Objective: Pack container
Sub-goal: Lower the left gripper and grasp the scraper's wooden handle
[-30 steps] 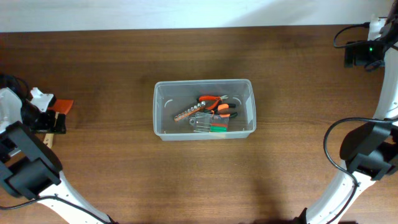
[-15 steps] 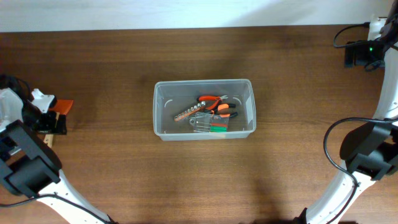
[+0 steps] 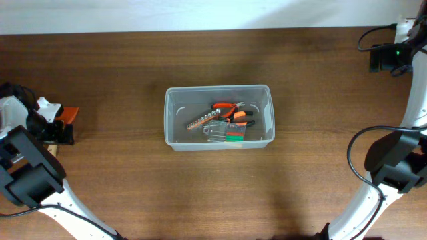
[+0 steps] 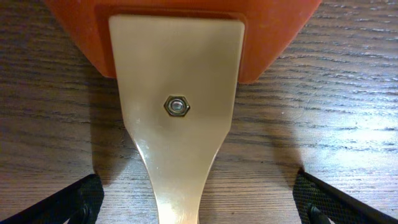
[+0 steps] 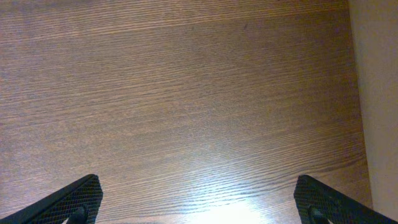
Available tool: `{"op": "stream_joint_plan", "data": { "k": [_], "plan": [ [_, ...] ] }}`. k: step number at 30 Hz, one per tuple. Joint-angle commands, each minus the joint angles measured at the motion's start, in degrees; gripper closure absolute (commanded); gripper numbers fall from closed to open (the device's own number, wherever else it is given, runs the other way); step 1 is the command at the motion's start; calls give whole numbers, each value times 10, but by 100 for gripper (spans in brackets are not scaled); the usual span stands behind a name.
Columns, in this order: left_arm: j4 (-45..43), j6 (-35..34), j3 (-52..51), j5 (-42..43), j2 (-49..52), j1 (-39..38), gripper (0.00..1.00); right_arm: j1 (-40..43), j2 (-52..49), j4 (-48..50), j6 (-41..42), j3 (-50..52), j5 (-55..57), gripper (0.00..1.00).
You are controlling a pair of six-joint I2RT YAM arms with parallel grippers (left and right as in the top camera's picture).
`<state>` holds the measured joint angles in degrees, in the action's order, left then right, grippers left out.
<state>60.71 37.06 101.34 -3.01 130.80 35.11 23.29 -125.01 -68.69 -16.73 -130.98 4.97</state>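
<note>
Since a second ago, the left arm has lowered slightly at the far left of the surface [image 3: 133, 193]. The container, its contents and the right arm have not shifted.

The container [image 3: 175, 117], a clear plastic tub with rounded corners, sits upright near the middle of the surface, well apart from both arms. Inside it, around its middle, lie orange-handled pliers [image 3: 230, 111], a metal strip of small sockets [image 3: 198, 121] and a small clear case [image 3: 225, 135] with green and red pieces, all close together and partly overlapping.

The left tool [image 4: 199, 208] hangs over a scraper that lies flat on the wood. The scraper has an orange blade [image 4: 74, 25] and a pale cream handle [image 4: 177, 62] with a small hex nut [image 4: 177, 106] at its centre. The tool's black fingertips [image 4: 68, 202] stand wide apart, one on each side of the handle, with bare wood between them and it, so nothing is clamped.

The right tool [image 5: 199, 205] is also spread wide, over bare wood near the right edge of the surface. Its fingertips [image 5: 71, 199] show only at the bottom corners of its own camera view, holding nothing.
</note>
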Motion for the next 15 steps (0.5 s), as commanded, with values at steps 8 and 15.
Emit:
{"op": "stream_joint_plan", "data": {
  "k": [8, 15],
  "plan": [
    [-12, -2, 0, 0, 3, 3, 1, 4, 5, 2, 0, -1, -3, 1],
    [-15, -2, 0, 0, 3, 3, 0, 4, 5, 2, 0, -1, -3, 1]
  ]
}}
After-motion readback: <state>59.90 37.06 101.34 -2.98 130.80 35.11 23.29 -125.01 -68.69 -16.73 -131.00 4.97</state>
